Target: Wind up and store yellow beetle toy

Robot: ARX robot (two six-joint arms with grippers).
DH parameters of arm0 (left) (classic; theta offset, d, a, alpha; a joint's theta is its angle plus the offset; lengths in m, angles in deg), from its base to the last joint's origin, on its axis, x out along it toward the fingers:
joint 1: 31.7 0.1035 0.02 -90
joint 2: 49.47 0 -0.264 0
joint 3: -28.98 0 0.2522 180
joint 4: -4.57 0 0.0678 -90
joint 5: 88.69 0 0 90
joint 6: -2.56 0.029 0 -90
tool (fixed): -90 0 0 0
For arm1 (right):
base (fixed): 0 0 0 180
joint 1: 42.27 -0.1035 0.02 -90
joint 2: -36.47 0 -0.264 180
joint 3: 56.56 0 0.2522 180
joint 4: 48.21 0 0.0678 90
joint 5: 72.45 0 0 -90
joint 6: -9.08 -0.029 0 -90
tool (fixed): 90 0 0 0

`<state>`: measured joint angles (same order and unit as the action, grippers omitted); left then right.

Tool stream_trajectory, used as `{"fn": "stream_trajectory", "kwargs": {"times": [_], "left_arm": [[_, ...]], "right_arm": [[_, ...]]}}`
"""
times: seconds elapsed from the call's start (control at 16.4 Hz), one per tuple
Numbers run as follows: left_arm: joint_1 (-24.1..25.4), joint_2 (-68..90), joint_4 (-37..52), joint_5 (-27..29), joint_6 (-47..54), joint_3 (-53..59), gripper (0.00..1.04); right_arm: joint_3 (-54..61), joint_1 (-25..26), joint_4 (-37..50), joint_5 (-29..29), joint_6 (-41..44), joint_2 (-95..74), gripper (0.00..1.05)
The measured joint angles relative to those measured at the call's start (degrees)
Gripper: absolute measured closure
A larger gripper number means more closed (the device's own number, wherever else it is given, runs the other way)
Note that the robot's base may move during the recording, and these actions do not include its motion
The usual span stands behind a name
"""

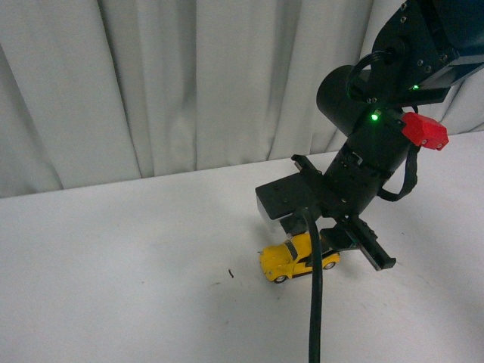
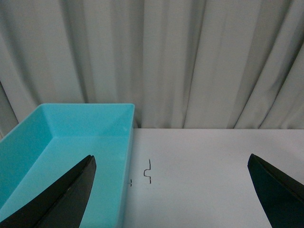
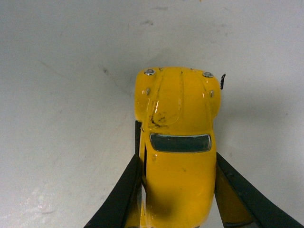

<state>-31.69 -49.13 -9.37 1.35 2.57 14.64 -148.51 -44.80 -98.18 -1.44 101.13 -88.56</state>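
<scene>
Pinching the yellow beetle toy [image 3: 178,95] sidewise in the right gripper [image 3: 178,161], wheels on the table [image 1: 113,287], likely for pull-back winding.

1 yellow beetle toy [image 1: 297,259], 1 turquoise bin [image 2: 90,121], 2 claws: left claw [image 2: 171,160], right claw [image 3: 178,159].

Right arm [image 1: 378,136]: black, enters the front view from the upper right and slopes down toward the left, wrist pitched steeply downward. Right gripper [image 1: 308,253]: lowered, its dark fingers [image 3: 126,190] pressed one against each flank of the yellow beetle toy [image 3: 178,142], clamping the rear half of the body. Left gripper [image 2: 168,190]: seen only from its own wrist view, held level, jaws spread wide, tapered black fingertips [image 2: 61,199] well apart
</scene>
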Motion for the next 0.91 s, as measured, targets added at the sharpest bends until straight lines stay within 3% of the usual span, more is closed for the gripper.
{"fn": "stream_trajectory", "kwargs": {"times": [0.37, 0.91], "left_arm": [[0.00, 0.00, 0.00, 0.00, 0.00, 0.00, 0.07], [0.00, 0.00, 0.00, 0.00, 0.00, 0.00, 0.07]], "right_arm": [[3.45, 6.23, -0.90, -1.33, 6.14, 1.84, 0.69], [8.37, 15.50, -1.49, -1.60, 6.99, 4.87, 0.69]]}}
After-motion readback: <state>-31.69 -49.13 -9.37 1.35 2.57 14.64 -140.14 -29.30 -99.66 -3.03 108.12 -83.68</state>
